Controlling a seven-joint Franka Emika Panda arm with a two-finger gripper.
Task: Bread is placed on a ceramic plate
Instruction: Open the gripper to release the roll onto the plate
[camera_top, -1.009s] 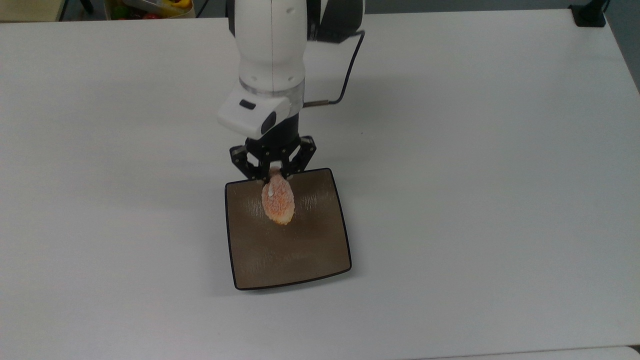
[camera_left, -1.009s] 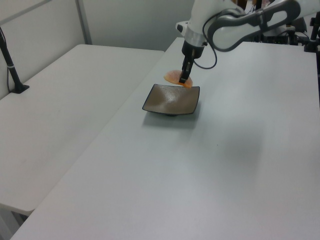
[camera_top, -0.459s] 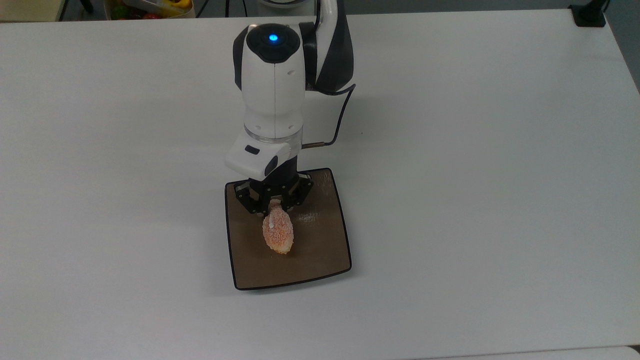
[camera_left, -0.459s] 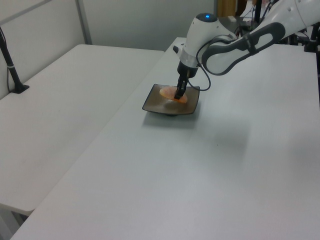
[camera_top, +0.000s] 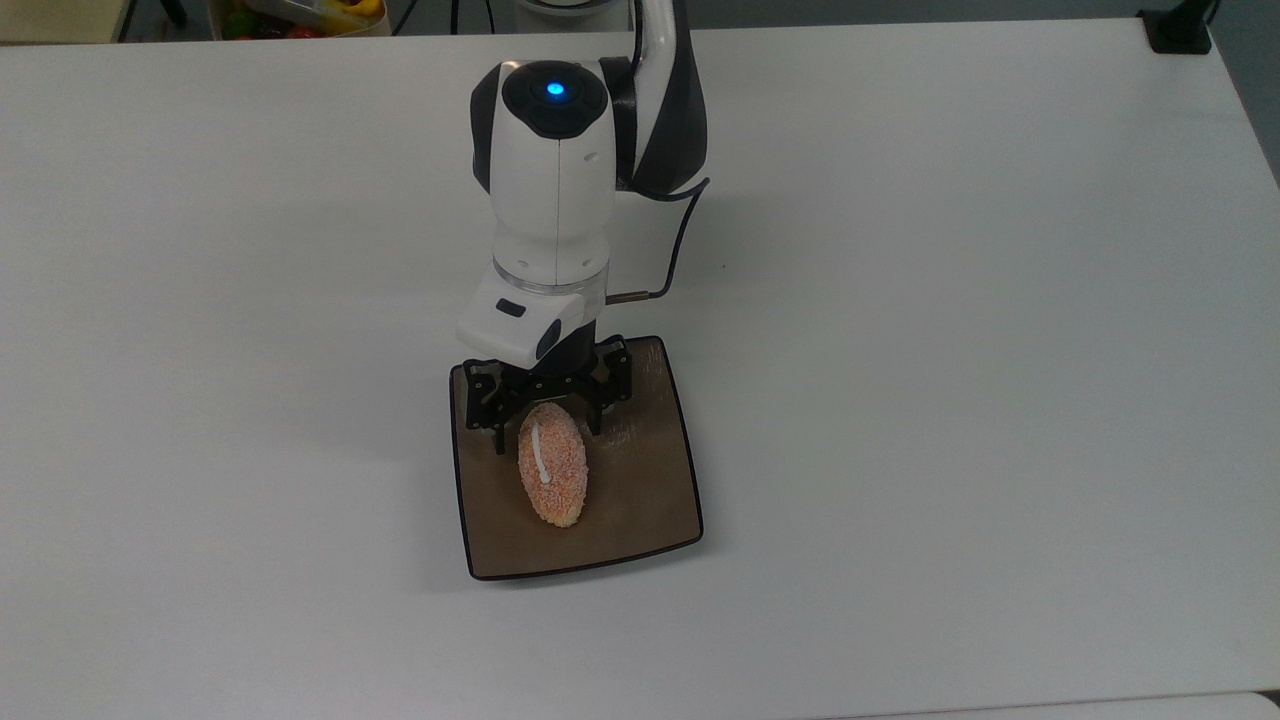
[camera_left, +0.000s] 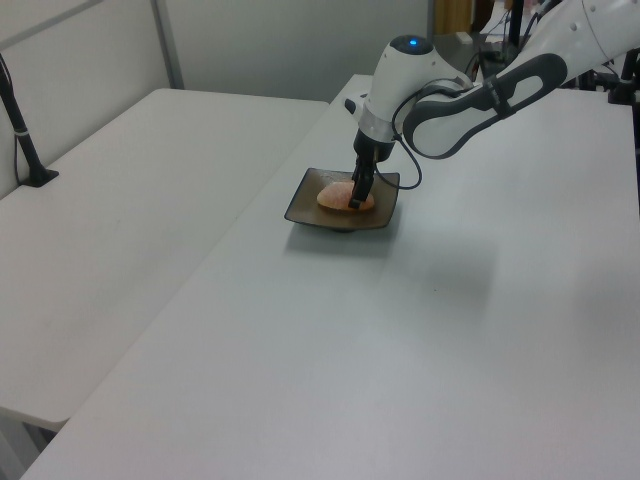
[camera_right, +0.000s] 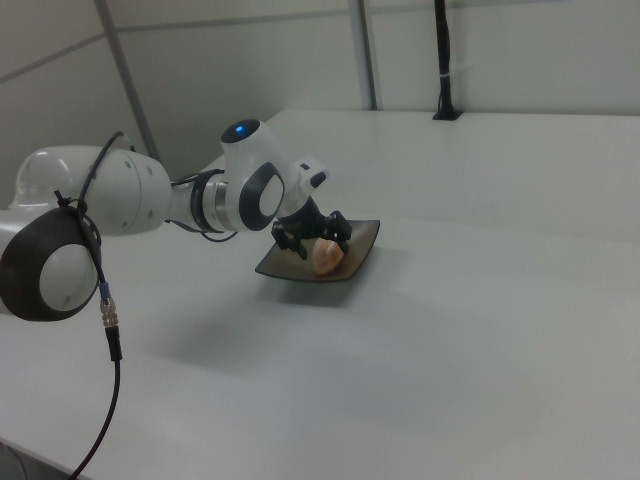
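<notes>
The gripper (camera_top: 546, 425) hangs low over the far part of the plate (camera_top: 640, 500) with its fingers (camera_top: 497, 432) spread apart, one on each side of the upper end of the bread (camera_top: 553, 478) and gripping nothing. The bread lies flat on the plate, white stripe up, near the plate's middle in the top view. The plate sits on a white table (camera_top: 950, 350).

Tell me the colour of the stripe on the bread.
White, on the orange-pink bread; clearest in the top view.
</notes>
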